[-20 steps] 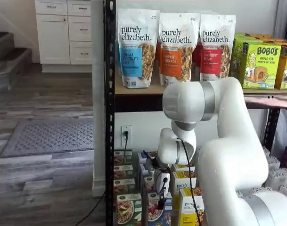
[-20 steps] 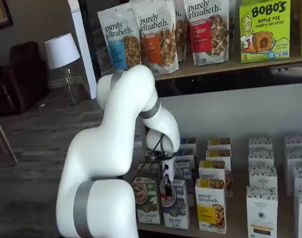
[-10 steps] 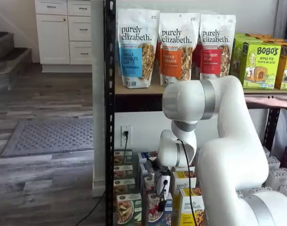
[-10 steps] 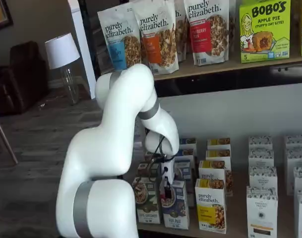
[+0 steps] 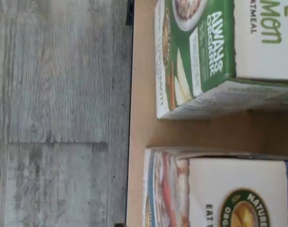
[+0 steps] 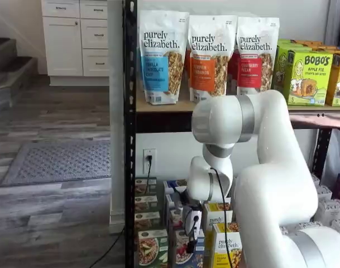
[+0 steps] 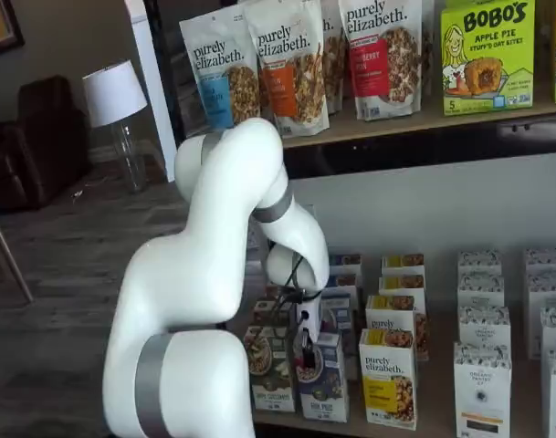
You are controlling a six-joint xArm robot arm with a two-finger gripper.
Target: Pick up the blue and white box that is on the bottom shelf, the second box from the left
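Note:
The blue and white box (image 7: 325, 381) stands upright at the front of the bottom shelf (image 7: 287, 422), between a green-fronted box (image 7: 270, 370) and a yellow-and-white "purely elizabeth" box (image 7: 387, 379). It also shows in a shelf view (image 6: 182, 252). My gripper (image 7: 307, 349) hangs at the box's upper front edge, with a cable beside it. Its black fingers show no plain gap in either shelf view (image 6: 191, 241). In the wrist view the blue and white box (image 5: 214, 194) lies close beside the green box (image 5: 205, 56) on the tan board (image 5: 140, 104).
More rows of small boxes stand behind and to the right (image 7: 483, 328). The upper board carries granola bags (image 6: 164, 56) and green BOBO'S boxes (image 6: 303, 75). A black steel post (image 6: 129, 139) borders the shelf. My own white arm (image 6: 270, 184) fills the space in front.
The arm has shifted slightly and the gripper has sunk a little at the blue and white box. The boxes have not moved.

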